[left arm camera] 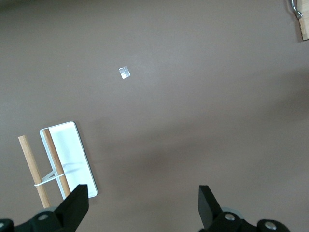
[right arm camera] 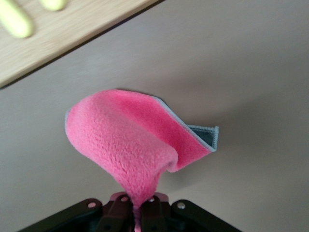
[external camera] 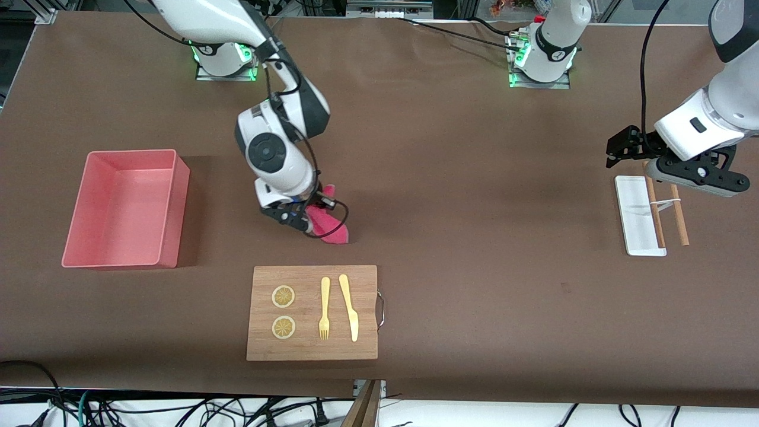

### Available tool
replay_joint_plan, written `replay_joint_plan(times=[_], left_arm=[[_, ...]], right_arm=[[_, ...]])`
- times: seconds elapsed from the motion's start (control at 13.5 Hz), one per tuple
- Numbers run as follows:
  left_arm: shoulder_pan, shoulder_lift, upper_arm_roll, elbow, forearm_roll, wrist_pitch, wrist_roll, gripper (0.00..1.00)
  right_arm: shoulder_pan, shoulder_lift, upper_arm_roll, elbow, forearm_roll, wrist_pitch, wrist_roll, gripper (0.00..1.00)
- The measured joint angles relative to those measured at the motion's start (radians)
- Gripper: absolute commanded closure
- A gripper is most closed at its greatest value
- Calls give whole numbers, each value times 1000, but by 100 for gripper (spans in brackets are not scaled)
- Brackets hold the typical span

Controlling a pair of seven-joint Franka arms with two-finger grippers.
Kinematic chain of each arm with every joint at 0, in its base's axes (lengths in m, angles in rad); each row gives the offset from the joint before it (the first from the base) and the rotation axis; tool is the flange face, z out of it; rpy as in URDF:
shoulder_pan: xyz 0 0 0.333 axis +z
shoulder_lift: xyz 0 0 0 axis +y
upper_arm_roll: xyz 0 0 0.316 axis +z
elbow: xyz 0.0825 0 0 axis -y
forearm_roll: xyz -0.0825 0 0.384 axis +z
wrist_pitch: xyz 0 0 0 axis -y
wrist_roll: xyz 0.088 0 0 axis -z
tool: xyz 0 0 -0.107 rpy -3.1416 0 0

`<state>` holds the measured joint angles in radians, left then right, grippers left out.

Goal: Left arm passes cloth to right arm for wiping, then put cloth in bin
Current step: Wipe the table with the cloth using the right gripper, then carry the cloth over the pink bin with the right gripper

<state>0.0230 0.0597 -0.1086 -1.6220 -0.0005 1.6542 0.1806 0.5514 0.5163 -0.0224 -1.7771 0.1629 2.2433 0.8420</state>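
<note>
My right gripper [external camera: 303, 220] is shut on the crimson-pink cloth [external camera: 328, 226], which hangs in the air above the brown table a little farther from the front camera than the wooden cutting board [external camera: 312, 312]. In the right wrist view the cloth [right arm camera: 130, 140] fans out from the closed fingers [right arm camera: 118, 212], with its free end clear of the table. My left gripper [external camera: 622, 148] is open and empty, up over the left arm's end of the table beside the white tray [external camera: 637, 216]. Its fingers [left arm camera: 77, 203] stand wide apart over bare table. The salmon-pink bin [external camera: 127, 207] sits toward the right arm's end.
The cutting board carries two lemon slices [external camera: 283, 296], a yellow fork [external camera: 324, 308] and a yellow knife [external camera: 350, 307]. Two wooden sticks [external camera: 679, 216] lie by and across the white tray [left arm camera: 70, 154]. A small silvery scrap [left arm camera: 124, 72] lies on the table.
</note>
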Motion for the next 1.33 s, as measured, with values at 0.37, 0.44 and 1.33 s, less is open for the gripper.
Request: replay_joint_plan(times=[0.37, 0.44, 1.33], left_arm=[[1, -4, -12, 21, 0, -92, 0, 0], [0, -5, -17, 30, 0, -114, 0, 0], [-7, 77, -7, 170, 25, -166, -8, 0]], right_arm=[[-136, -25, -4, -101, -1, -7, -241, 100], [-175, -38, -5, -124, -1, -7, -315, 100], [-493, -128, -35, -234, -23, 13, -915, 100]])
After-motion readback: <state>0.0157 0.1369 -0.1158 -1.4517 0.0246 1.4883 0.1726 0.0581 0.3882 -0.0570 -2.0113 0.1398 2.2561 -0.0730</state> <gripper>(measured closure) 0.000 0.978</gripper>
